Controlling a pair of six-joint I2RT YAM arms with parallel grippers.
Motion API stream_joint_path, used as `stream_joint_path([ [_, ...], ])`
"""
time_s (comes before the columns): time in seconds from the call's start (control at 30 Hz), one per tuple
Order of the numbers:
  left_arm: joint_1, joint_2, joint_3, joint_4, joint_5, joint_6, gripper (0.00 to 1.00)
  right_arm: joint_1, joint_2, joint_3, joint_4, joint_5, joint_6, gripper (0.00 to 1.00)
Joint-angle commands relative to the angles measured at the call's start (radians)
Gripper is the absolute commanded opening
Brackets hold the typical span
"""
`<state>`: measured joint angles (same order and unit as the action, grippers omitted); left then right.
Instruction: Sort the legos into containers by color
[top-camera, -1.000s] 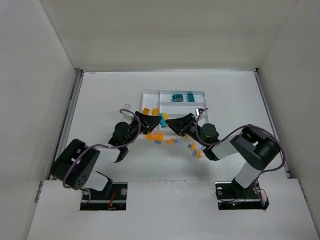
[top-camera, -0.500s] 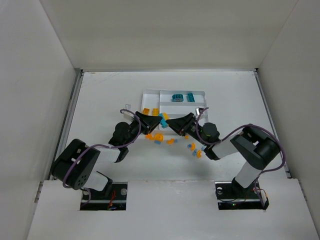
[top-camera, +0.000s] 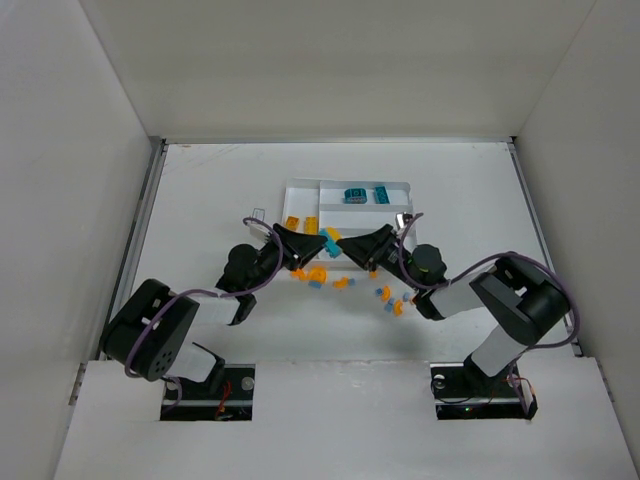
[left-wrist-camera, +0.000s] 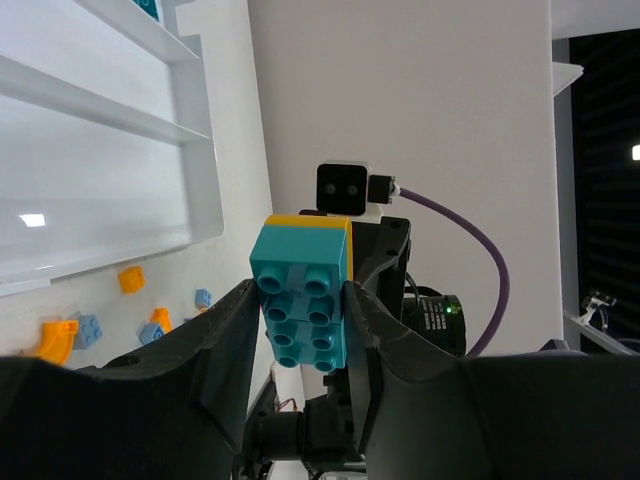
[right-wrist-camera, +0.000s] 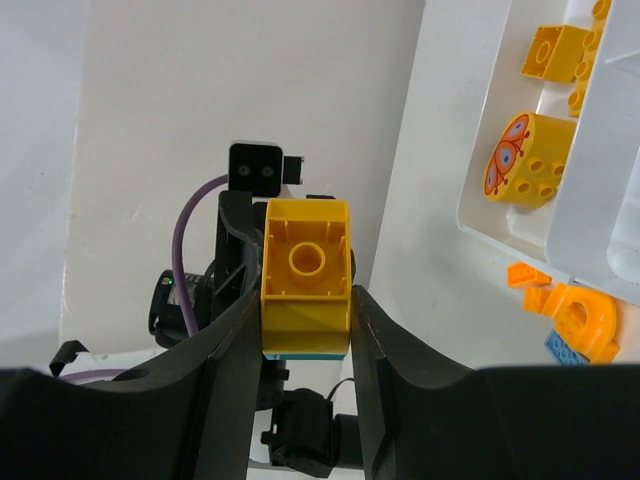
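The left end effector (left-wrist-camera: 298, 335) clamps a glossy, studded teal brick (left-wrist-camera: 300, 295); the right end effector (right-wrist-camera: 305, 335) clamps the hollow-backed yellow brick (right-wrist-camera: 305, 260) joined to it.

The tray (top-camera: 302, 198) sits on the table (top-camera: 200, 220), just above the middle of the overhead frame. Two bricks (top-camera: 354, 194) lie side by side in its uppermost section, toward the right. Three more (top-camera: 293, 222) lie in the section at its lower left. Over the lower part of the tray, the left gripper (top-camera: 318, 243) and right gripper (top-camera: 341, 246) meet tip to tip, with a joined pair of bricks (top-camera: 329, 238) pinched between both. Below the grippers, loose bricks (top-camera: 342, 283) lie scattered on the table, trailing toward the lower right.
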<state>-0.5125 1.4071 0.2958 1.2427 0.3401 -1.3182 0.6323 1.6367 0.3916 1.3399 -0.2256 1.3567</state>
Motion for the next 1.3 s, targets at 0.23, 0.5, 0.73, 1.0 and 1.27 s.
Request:
stream_joint_path([
  [0.23,0.026,-0.048,-0.026,0.208,0.053,0.013,0.11,-0.058,-0.097,-0.004,0.016,0.072,-0.068,0.33],
  [0.5,0.026,-0.062,-0.035,0.208,0.053,0.013,0.10,-0.058,-0.110,0.013,-0.016,0.068,-0.083,0.32],
  [0.73,0.050,-0.053,-0.005,0.170,0.021,0.023,0.11,-0.058,-0.115,0.000,-0.025,0.069,-0.103,0.32],
  [1.0,0.001,0.087,0.208,-0.075,-0.136,0.134,0.12,-0.069,-0.241,-0.042,-0.208,0.115,-0.212,0.33],
  [1.27,0.022,0.349,0.497,-0.270,-0.185,0.212,0.14,-0.061,-0.412,-0.066,-0.410,0.206,-0.338,0.33],
])
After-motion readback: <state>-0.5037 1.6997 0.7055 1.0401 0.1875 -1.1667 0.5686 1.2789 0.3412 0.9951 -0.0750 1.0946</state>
